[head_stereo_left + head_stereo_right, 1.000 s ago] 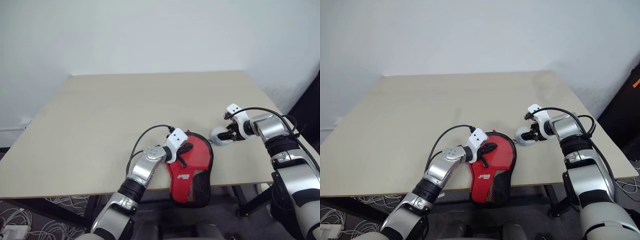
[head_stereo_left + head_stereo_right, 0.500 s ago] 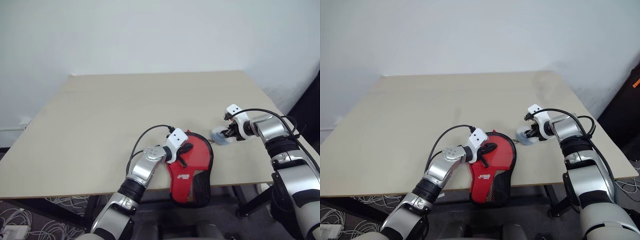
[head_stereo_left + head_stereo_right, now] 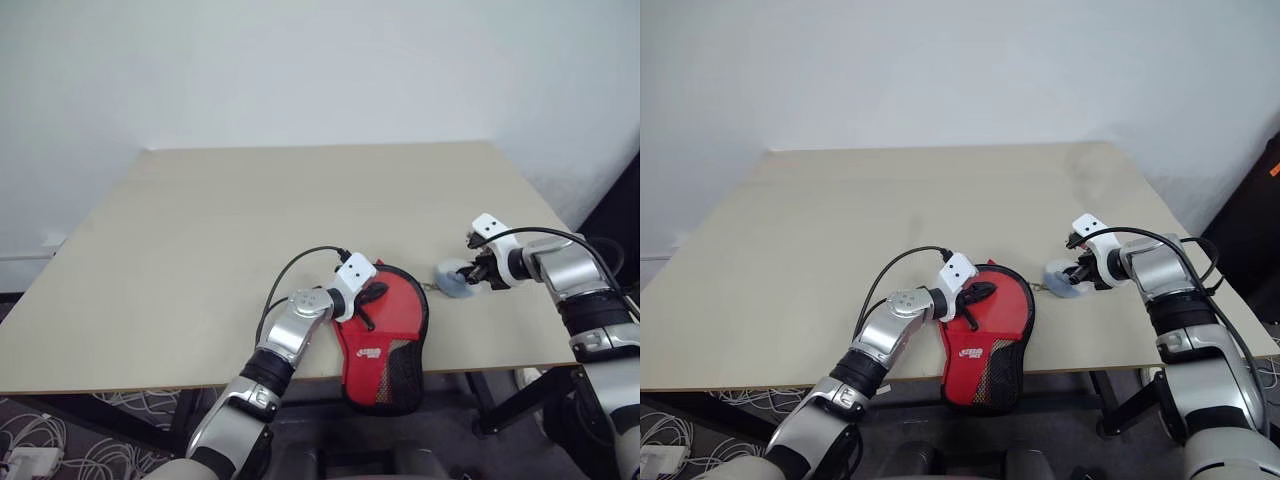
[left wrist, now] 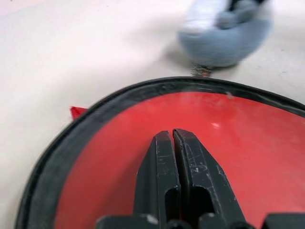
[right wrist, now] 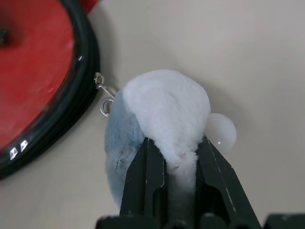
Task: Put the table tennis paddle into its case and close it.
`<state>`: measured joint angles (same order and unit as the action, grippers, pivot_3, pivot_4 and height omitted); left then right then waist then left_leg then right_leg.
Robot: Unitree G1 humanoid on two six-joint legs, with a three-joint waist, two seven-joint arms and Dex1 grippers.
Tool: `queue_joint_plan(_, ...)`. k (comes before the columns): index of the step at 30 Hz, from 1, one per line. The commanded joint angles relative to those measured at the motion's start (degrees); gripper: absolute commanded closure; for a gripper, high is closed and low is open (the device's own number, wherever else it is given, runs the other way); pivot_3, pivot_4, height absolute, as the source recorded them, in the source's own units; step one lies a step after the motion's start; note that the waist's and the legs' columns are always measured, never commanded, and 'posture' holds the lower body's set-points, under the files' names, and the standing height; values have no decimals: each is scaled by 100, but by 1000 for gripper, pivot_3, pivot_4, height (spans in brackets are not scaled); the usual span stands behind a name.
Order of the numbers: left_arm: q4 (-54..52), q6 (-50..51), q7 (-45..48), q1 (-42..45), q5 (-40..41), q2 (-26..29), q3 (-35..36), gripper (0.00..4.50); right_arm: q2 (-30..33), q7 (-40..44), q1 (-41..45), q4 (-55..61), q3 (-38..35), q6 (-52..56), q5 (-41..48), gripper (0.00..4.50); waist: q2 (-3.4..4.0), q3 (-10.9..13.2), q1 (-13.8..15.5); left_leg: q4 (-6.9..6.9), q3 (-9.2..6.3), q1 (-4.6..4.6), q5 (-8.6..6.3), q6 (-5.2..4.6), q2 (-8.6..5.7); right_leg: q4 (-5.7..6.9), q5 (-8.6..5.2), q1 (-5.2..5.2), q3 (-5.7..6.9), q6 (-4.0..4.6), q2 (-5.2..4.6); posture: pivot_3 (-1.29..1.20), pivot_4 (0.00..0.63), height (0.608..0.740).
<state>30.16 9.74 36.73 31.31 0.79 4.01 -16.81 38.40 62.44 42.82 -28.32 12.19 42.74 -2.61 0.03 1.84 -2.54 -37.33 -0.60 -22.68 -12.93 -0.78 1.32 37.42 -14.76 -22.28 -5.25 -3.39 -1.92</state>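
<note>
Beside the case (image 3: 385,335), the right end effector (image 5: 174,153) pinches a plush charm (image 5: 159,119); left end effector (image 4: 172,143) closed.

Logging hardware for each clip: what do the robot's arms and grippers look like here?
Both arms are silver-grey metal segments with black joints. Each wrist carries a small white block with dark dots, and a black cable loops from it back along the forearm. The left gripper and the right gripper each have two black, scuffed, tapering fingers.
</note>
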Motion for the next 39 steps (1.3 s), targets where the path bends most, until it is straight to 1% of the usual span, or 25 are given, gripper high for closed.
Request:
queue_joint_plan(1, 622, -150, -27, 78, -181, 11, -36, 4500, 400, 73, -131, 743, -181, 265, 148, 4325, 0, 0, 6, 0, -1, -1, 0, 0, 0, 0, -1, 1, 1, 0, 0, 0, 0, 740)
queue_joint_plan(9, 1194, -469, 45, 332, -194, -7, 13, 4500, 951, 353, -740, 2211, -319, 623, 701, 4325, -3, 2, 7, 1, -2, -3, -1, -1, -1, -6, -3, 0, 0, -4, 0, 0, 0, 740)
queue_joint_plan(13, 1319, -591, 93, 375, -208, -72, -14, 4500, 1330, 478, -1079, 2655, -333, 626, 869, 4325, -5, 3, 38, -1, -1, -3, -2, -1, -1, -10, -4, 1, 0, -4, 0, 0, 0, 740)
queue_joint_plan(22, 1465, -748, 138, 415, -279, -138, -80, 4500, 1791, 878, -1460, 3588, -429, 656, 1563, 4325, -7, 4, 121, 0, 0, -4, -4, -4, 0, -31, -4, 2, 0, -3, -1, 0, 0, 740)
queue_joint_plan(28, 1521, -774, 125, 451, -296, -178, -58, 4500, 2155, 1318, -1979, 4374, -470, 343, 2011, 4325, -11, 6, 132, 0, -2, -5, -10, -11, 0, -51, -4, 3, 0, -3, -1, 0, 0, 740)
queue_joint_plan(36, 1481, -762, 152, 409, -337, -140, -45, 4500, 2532, 1419, -2372, 4514, -400, -141, 1971, 4325, -13, 7, 130, -2, 0, -4, -11, -12, 0, -53, -9, 4, -1, 5, -1, 0, 0, 740)
queue_joint_plan(39, 1453, -746, 178, 382, -353, -119, -42, 4500, 2808, 1600, -2737, 4743, -356, -450, 1969, 4325, -15, 8, 132, -2, -2, -4, -11, -12, 0, -54, -10, 4, 1, 5, -1, 0, 0, 740)
